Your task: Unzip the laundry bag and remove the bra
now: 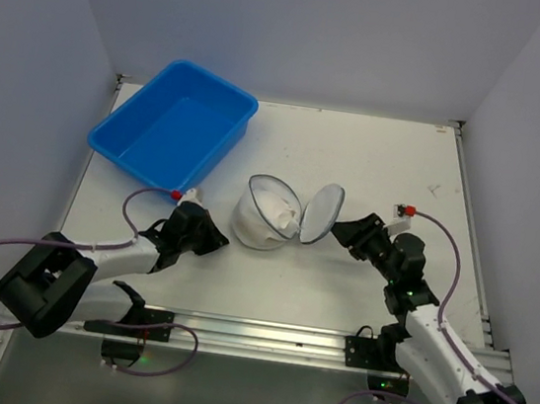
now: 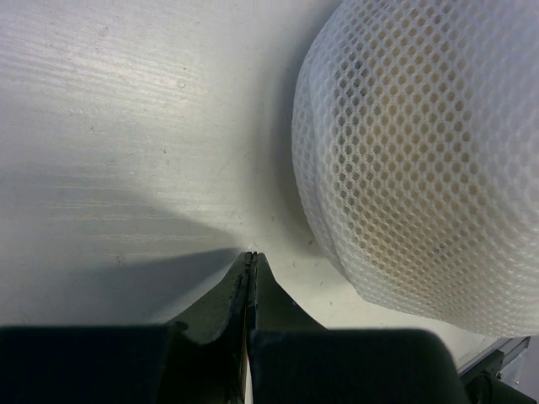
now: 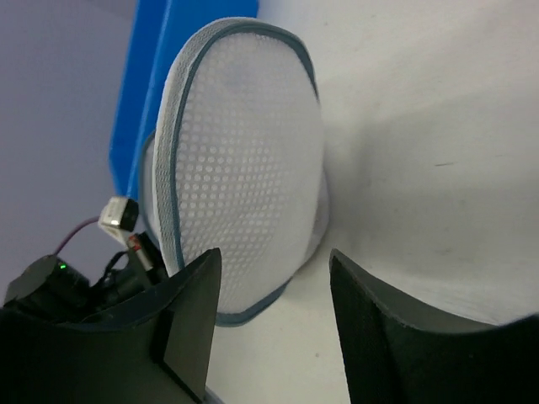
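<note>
While the left gripper (image 2: 251,259) sits pinched shut on nothing, lower centre, just beside the laundry bag (image 2: 421,160) | right gripper (image 3: 274,269) half-spread, empty, at the raised lid (image 3: 244,160) | bag mid-frame, unzipped | next, probably: reach inside for the yellowish bra (image 2: 438,194) behind the mesh.

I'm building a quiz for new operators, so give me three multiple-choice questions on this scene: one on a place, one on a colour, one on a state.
1. Where is the tub?
A. Beyond the bag, to its left
B. Right of the bag
C. Between the arm bases

2. What colour is the tub?
A. Red
B. Blue
C. Green

3. How is the bag's lid?
A. Zipped shut
B. Missing
C. Flipped open

Answers:
1 A, the top view shows it at the table's far left corner.
2 B, it is plainly blue.
3 C, the lid stands up beside the open rim.
</note>
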Robot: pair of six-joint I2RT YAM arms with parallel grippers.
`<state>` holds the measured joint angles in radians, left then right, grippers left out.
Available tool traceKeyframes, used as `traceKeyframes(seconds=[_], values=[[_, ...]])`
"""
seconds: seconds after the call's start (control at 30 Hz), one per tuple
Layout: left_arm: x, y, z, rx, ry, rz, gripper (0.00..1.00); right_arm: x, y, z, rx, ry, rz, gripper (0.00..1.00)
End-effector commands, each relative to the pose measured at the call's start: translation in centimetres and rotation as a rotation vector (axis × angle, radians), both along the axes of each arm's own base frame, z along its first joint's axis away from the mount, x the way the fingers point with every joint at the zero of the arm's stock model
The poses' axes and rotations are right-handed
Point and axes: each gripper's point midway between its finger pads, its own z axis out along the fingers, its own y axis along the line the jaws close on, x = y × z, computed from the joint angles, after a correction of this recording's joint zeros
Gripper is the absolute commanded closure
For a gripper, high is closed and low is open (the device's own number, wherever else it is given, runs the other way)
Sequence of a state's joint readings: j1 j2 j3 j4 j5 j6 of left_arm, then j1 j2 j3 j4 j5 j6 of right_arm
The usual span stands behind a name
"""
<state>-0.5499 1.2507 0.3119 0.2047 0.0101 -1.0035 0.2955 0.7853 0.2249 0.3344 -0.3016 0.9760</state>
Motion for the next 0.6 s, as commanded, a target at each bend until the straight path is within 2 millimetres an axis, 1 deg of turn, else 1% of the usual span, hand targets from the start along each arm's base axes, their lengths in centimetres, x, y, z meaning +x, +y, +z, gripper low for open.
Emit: traceKeyframes(seconds=[0.0, 0.03, 0.07, 0.1, 0.13, 0.17, 0.2, 0.23, 0.27, 0.3, 0.33, 0.37, 0.4, 0.43, 0.47, 0.5, 0.53, 0.57], values=[[1.0, -0.1, 2.1, -0.026, -0.068, 0.018, 1.00, 0.1, -3.9, -2.2, -0.115, 0.093, -0.187, 0.43], [1.1, -0.1, 2.5, -0.028, -0.075, 0.017, 1.00, -0.4, -4.8, -3.0, -0.183, 0.116, -0.204, 0.32], [1.2, -0.1, 2.9, -0.029, -0.084, 0.019, 1.00, 0.0, -6.0, -1.3, -0.211, 0.064, -0.265, 0.26], [1.1, 0.1, 3.5, -0.029, -0.093, 0.021, 1.00, 0.0, -6.5, -0.6, -0.235, 0.045, -0.281, 0.21], [1.4, 0.3, 4.1, -0.020, -0.113, 0.028, 0.99, -0.6, -7.5, -1.1, -0.301, 0.072, -0.304, 0.13], [1.4, 0.4, 4.6, -0.016, -0.123, 0.028, 0.98, -0.3, -8.3, 0.8, -0.314, 0.040, -0.341, 0.10], [1.2, 0.6, 4.9, 0.000, -0.121, 0.027, 0.97, -0.3, -9.0, 1.5, -0.338, 0.017, -0.375, 0.06], [1.9, 0.7, 6.7, -0.005, -0.170, 0.037, 0.93, -0.2, -9.1, 2.2, -0.374, -0.019, -0.357, 0.03], [2.1, 0.8, 7.4, 0.012, -0.198, 0.019, 0.90, 0.0, -8.8, 3.7, -0.377, -0.057, -0.341, 0.02], [2.0, 0.9, 8.2, 0.025, -0.208, 0.008, 0.87, 0.4, -8.4, 3.7, -0.392, -0.049, -0.313, 0.02], [2.5, 0.9, 9.6, 0.050, -0.244, -0.011, 0.81, 0.5, -7.0, 4.1, -0.386, -0.068, -0.231, 0.02], [2.8, 0.7, 10.6, 0.056, -0.267, -0.021, 0.78, 0.8, -6.1, 5.6, -0.372, -0.085, -0.186, 0.02], [2.8, 0.7, 11.3, 0.071, -0.275, -0.033, 0.70, 1.2, -5.5, 4.6, -0.383, -0.022, -0.149, 0.02], [3.6, 0.3, 13.5, 0.080, -0.328, -0.049, 0.67, 1.4, -4.6, 5.0, -0.379, -0.027, -0.104, 0.02], [3.7, -0.1, 14.6, 0.085, -0.350, -0.066, 0.64, 1.8, -4.0, 6.2, -0.373, -0.058, -0.078, 0.02], [3.8, -0.4, 14.9, 0.102, -0.347, -0.083, 0.59, 2.1, -3.5, 6.6, -0.370, -0.071, -0.051, 0.02], [4.5, -1.1, 17.4, 0.096, -0.399, -0.099, 0.57, 2.7, -2.1, 6.6, -0.366, -0.101, 0.029, 0.03], [4.4, -2.0, 18.0, 0.096, -0.410, -0.126, 0.55, 3.2, -1.4, 7.5, -0.366, -0.123, 0.068, 0.04]])
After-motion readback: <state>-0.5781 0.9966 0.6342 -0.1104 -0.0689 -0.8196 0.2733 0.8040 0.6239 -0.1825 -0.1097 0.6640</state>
